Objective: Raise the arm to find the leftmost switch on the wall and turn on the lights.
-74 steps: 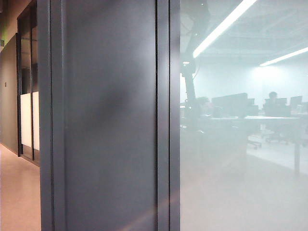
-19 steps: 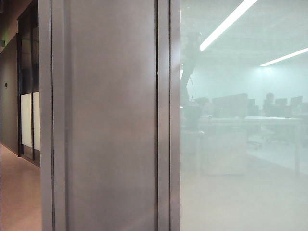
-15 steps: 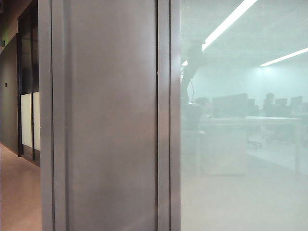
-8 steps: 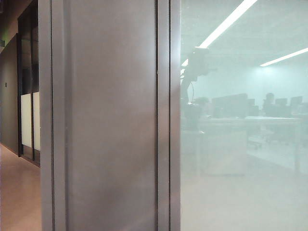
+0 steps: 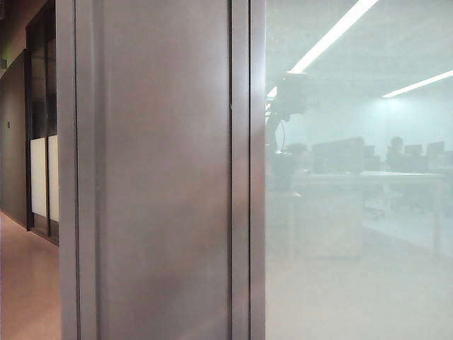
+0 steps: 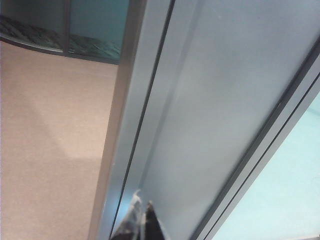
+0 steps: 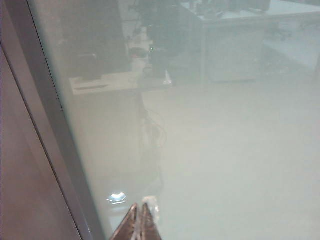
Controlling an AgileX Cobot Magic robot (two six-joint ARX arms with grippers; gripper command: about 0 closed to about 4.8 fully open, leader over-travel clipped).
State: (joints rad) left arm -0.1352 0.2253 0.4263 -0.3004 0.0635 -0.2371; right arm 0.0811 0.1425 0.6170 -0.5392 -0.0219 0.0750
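Office (desks [image 5: 368,177], monitors [image 5: 338,154])

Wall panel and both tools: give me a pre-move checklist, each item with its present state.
1. Switch in view on the wall: not ok, none shows in any view.
2. Left tool shut and empty: ok, tips together by the wall.
3. Right tool shut and empty: ok, facing the frosted glass.
4. Arm raised: ok, hazy silhouette in the glass.
5. Gap from left tool to wall: cannot tell.
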